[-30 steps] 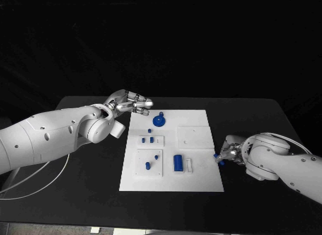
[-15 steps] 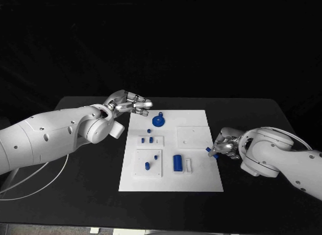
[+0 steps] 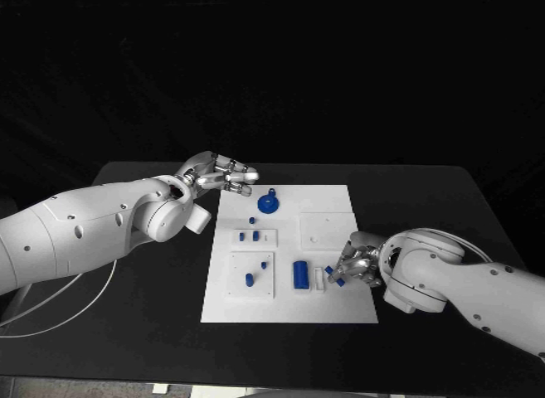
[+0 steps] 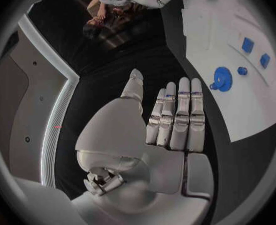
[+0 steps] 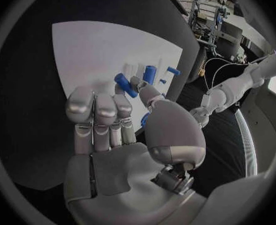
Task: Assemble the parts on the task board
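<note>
Step in hand: The right robot hand (image 3: 353,269) carries a small blue peg (image 5: 125,84) over the near right part of the task board (image 3: 332,199), pinched between thumb and fingertips; by the look of it, this is the carry-in before an insertion.

Next move: It calls, in all likelihood, for lining the peg up with a socket near the blue cylinder (image 3: 301,274) and the white slot block (image 3: 320,279) just beside it, then lowering it straight. Which socket is meant cannot be told.

Left robot hand: The left robot hand (image 3: 220,175) hovers at the board's far left corner, fingers straight and side by side in the left wrist view, holding nothing.

The board: A white rectangular plate in the middle of the black surface (image 3: 440,199). A blue gear (image 3: 269,204) lies near its far end, a small blue stud (image 3: 252,220) just nearer. Two small blue pieces sit in a white tray (image 3: 255,238); two more stand on a white plate (image 3: 253,276) at near left. A bare white square (image 3: 329,231) lies at right.

The peg: Short, plain blue, tilted in the grip; both its ends stick out past the fingers.
</note>
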